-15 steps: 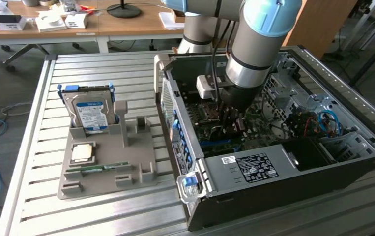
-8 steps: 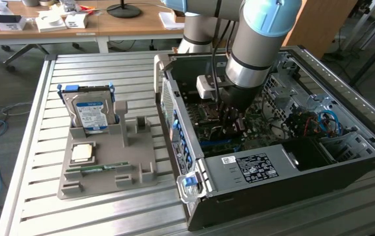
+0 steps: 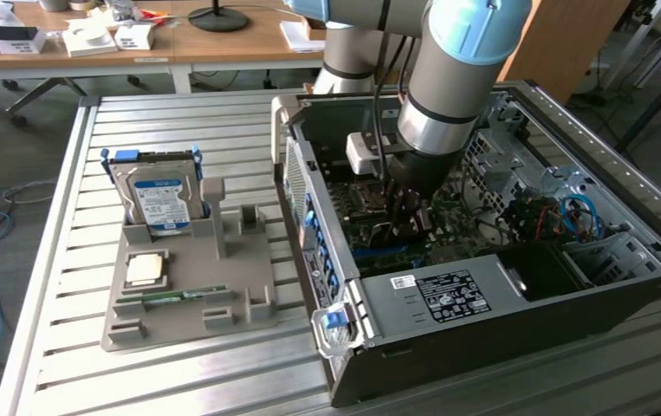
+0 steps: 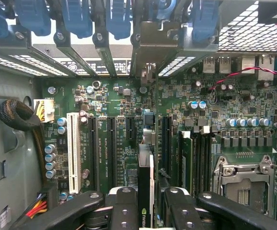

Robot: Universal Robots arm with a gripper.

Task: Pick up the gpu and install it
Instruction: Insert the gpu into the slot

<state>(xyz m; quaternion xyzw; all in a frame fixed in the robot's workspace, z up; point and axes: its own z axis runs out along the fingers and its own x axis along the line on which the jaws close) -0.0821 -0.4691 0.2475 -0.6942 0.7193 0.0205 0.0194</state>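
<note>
Closest to the wrist camera: end effector [image 4: 148, 211], its two black fingers [image 4: 124, 208] closed narrow on the gpu [image 4: 145, 172]. The card is seen edge-on, and a green logo shows on the edge held between the pads.

Card position: inside the open computer case [image 3: 481, 364], over the motherboard [image 4: 119, 105], running parallel to the black expansion slots [image 4: 110, 143]. It sits between those slots and the memory sticks [image 4: 186, 158]. A white slot [image 4: 73, 151] lies further off to one side, and the CPU socket [image 4: 244, 184] to the other. The far end of the card points toward the rear bracket openings with their blue latches [image 4: 76, 17].

Exterior view: the arm reaches straight down into the case, with the end effector [image 3: 405, 227] low among the boards. The grey parts holder [image 3: 249, 303] on the counter [image 3: 76, 364] carries the hard drive [image 3: 157, 195], which stands upright. A processor chip [image 3: 147, 269] lies flat on the holder and a green memory stick [image 3: 174, 297] stands on its long edge.

Step in hand (judgement): pick-up is done and the install is under way. I cannot tell whether the card's edge connector has met a slot; the card body hides it.

Requirements (judgement): the card edge must stay square and centred over its slot. The bracket end must line up with a rear opening. Pressure should be even and vertical, since any tilt risks jamming the connector.
</note>
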